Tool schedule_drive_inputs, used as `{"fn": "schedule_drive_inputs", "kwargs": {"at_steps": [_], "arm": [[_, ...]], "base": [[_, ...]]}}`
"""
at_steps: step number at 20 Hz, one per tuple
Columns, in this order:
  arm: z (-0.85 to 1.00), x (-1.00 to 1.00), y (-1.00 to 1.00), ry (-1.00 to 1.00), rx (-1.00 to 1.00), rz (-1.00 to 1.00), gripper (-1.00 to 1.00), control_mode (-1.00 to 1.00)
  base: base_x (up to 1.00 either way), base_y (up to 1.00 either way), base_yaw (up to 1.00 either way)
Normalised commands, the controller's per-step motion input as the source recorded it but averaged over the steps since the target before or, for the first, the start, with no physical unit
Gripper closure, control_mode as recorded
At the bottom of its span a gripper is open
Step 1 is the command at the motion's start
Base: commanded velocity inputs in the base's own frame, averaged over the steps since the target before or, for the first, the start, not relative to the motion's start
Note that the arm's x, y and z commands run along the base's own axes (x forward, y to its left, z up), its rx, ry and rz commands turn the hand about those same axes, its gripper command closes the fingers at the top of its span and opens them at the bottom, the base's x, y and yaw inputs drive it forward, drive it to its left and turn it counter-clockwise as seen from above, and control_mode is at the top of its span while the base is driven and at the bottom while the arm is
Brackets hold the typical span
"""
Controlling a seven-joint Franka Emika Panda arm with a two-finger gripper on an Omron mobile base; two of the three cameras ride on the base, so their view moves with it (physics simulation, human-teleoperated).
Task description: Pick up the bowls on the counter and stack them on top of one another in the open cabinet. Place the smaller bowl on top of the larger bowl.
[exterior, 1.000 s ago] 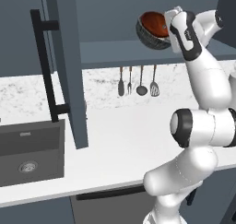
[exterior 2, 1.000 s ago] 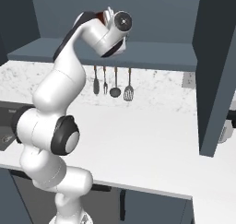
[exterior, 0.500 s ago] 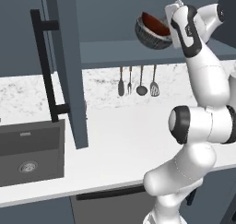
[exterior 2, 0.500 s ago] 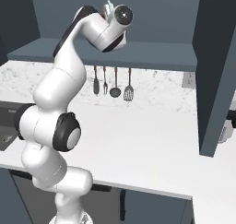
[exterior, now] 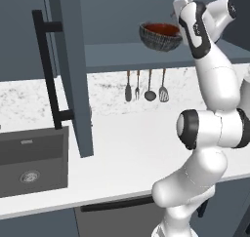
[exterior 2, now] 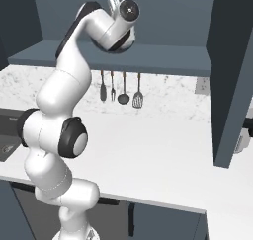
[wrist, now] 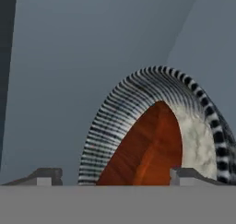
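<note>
The smaller bowl [exterior: 160,29], glossy reddish-brown, sits inside the larger bowl [exterior: 157,42], dark grey and streaked, on the shelf of the open cabinet [exterior: 117,56]. My gripper [exterior: 179,6] hangs just right of and above the stack, open and holding nothing. In the hand view the fingertips [wrist: 46,174] stand wide apart. The larger bowl's ribbed wall [wrist: 117,121] and the smaller bowl's red inside [wrist: 147,149] rise between them, with the left tip clear of both.
The cabinet door [exterior: 71,70] with its black bar handle [exterior: 46,70] stands open at the left. Several utensils [exterior: 145,87] hang under the shelf. Below lie the white counter [exterior: 132,143] and the dark sink [exterior: 29,160]. Another cabinet side [exterior 2: 230,86] stands at the right.
The jaws have opened wide and let go of the smaller bowl, which rests in the larger one. The hand has risen a little, away from the stack.
</note>
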Motion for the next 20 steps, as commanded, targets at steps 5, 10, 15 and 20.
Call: {"fn": "schedule_drive_inputs", "kwargs": {"at_steps": [5, 10, 15, 20], "arm": [[0.04, -0.09, 0.11, -0.51, -0.02, 0.0, -1.0, -1.0], [0.25, -0.04, 0.1, -0.4, 0.0, 0.0, -1.0, -1.0], [0.39, -0.44, 0.0, -0.07, 0.0, 0.0, -1.0, -1.0], [0.29, -0.98, 0.0, 0.01, 0.0, 0.0, -1.0, -1.0]], "base": [[0.0, 0.0, 0.0], [0.0, 0.0, 0.0], [0.0, 0.0, 0.0], [0.0, 0.0, 0.0]]}}
